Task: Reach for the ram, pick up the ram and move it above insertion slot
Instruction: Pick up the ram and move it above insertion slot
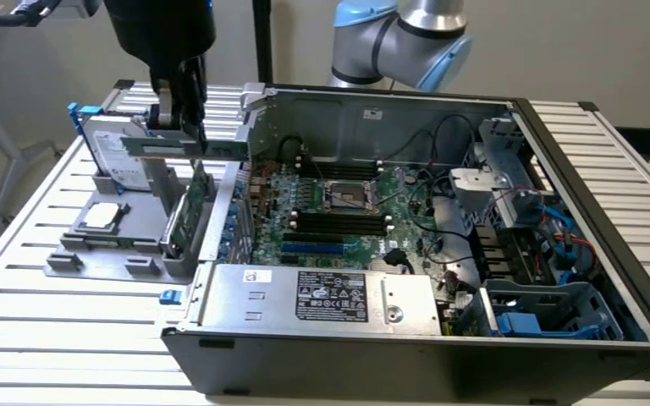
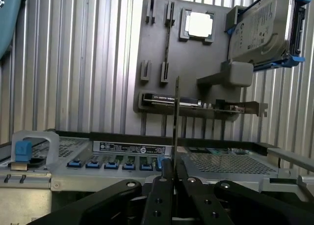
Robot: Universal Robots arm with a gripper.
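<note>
Pincer [image 1: 179, 127] grips thin green ram [image 1: 184, 147], held horiz.

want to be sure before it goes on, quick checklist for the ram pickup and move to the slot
1. Ram in the gripper: ok, the fingers are shut on the stick's edge in the wrist view.
2. Ram lifted clear of the grey holder tray: ok, it hangs above the tray.
3. Ram level: ok, it looks roughly horizontal in the exterior view.
4. Ram above the insertion slots: not ok, it is off toward the exterior view's left, outside the computer case.
5. Slots free of cables: cannot tell.
6. Expansion card and hard drive undisturbed in the tray: ok.
</note>
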